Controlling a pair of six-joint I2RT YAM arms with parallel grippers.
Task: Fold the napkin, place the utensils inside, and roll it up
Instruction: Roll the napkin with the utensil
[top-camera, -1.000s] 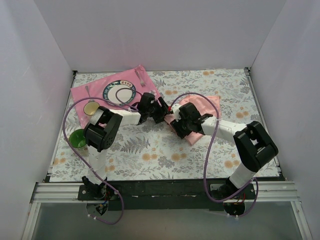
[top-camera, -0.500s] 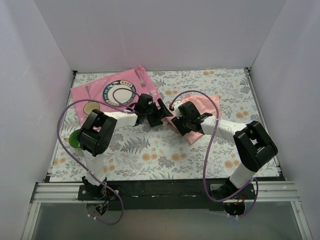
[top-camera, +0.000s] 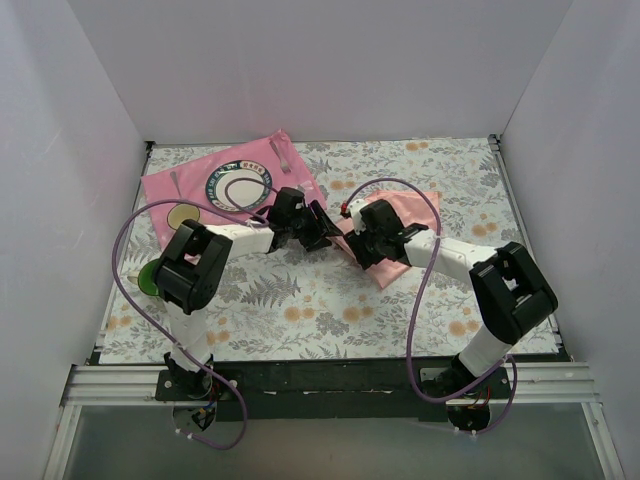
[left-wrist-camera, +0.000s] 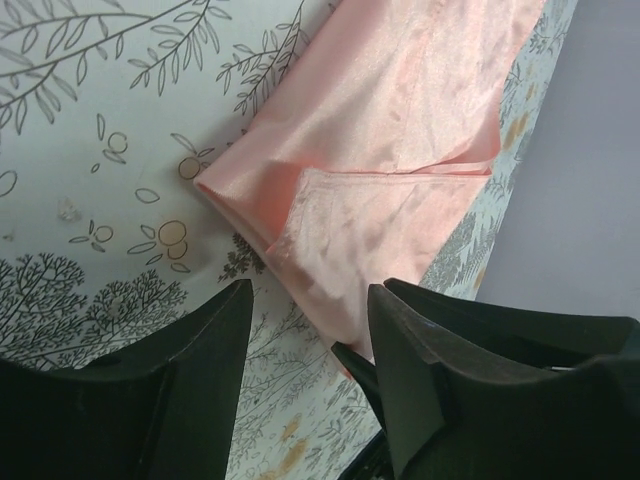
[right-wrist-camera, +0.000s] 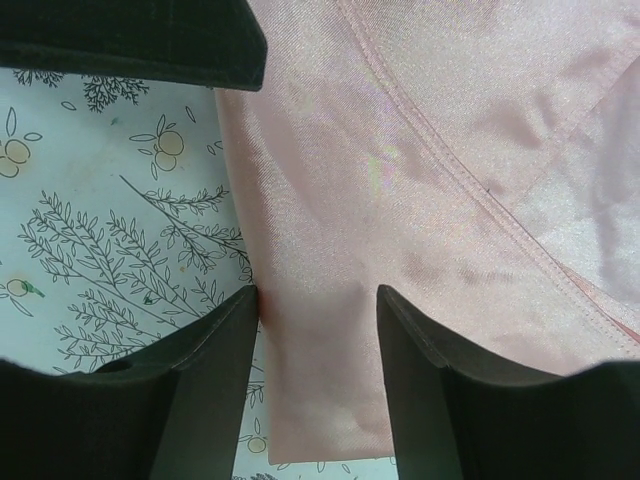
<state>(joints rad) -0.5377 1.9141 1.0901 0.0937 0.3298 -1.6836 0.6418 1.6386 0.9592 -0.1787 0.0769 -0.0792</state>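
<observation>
You see napkin: thin cloth, pale salmon-pink, slightly shiny, plain. It lies flat on surface, right of centre, askew to the edges. It is folded: close up, napkin shows hemmed flap over lower layer, and from other side napkin shows diagonal seam. First utensil and second utensil lie on darker mat, well apart from napkin.
</observation>
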